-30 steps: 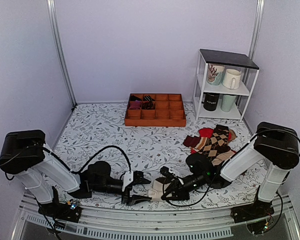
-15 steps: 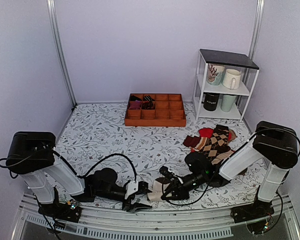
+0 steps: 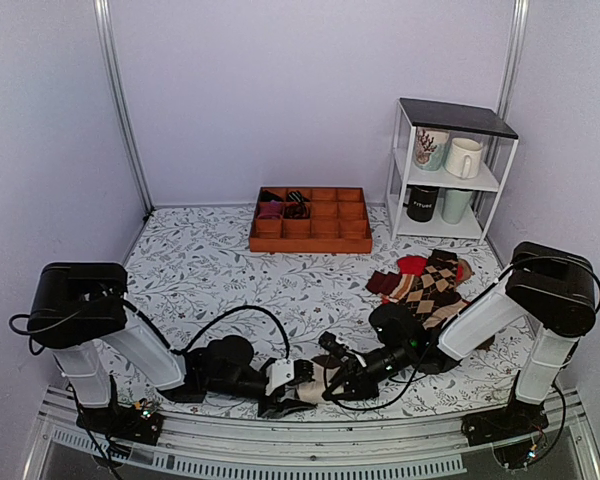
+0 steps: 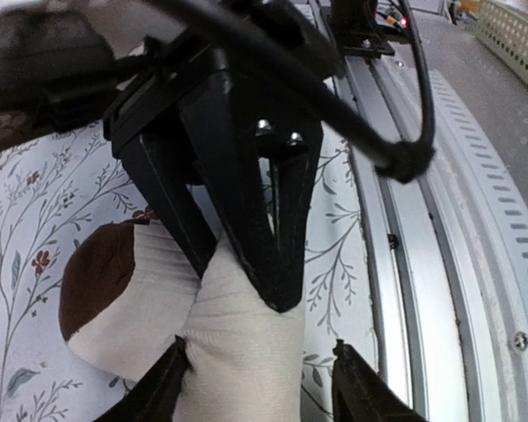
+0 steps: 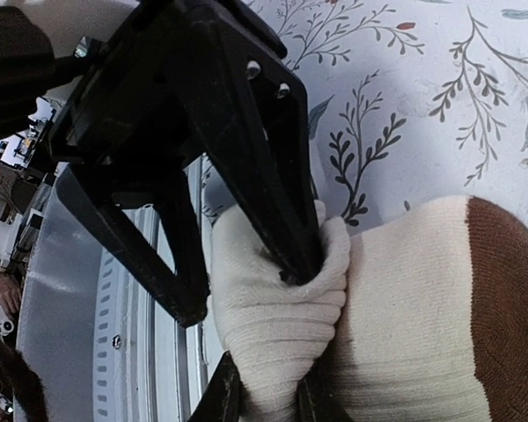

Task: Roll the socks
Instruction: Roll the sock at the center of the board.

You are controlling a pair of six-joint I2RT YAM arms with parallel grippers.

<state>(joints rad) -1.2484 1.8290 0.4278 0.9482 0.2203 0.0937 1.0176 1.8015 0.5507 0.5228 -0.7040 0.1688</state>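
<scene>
Floral tabletop [image 3: 210, 270], six o'clock edge: socks [image 5: 396, 308], cream, brown toe. Right gripper [image 5: 264, 397] pinches their fold tightly. Left gripper [image 4: 260, 387] straddles it, jaws half open.

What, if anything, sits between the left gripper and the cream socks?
Nothing visible. The left gripper's open fingers straddle the socks, and the right gripper pinches the same bundle from the opposite side.

— What moved?
— The left arm [image 3: 158, 355] slid rightward along the tabletop's [image 3: 220, 290] near edge, and its elbow folded lower.
— And its tool?
— The left tool [image 3: 298, 386] went from short of the socks [image 3: 322, 377] to straddling their cream end, one finger either side. Its jaws have narrowed.
</scene>
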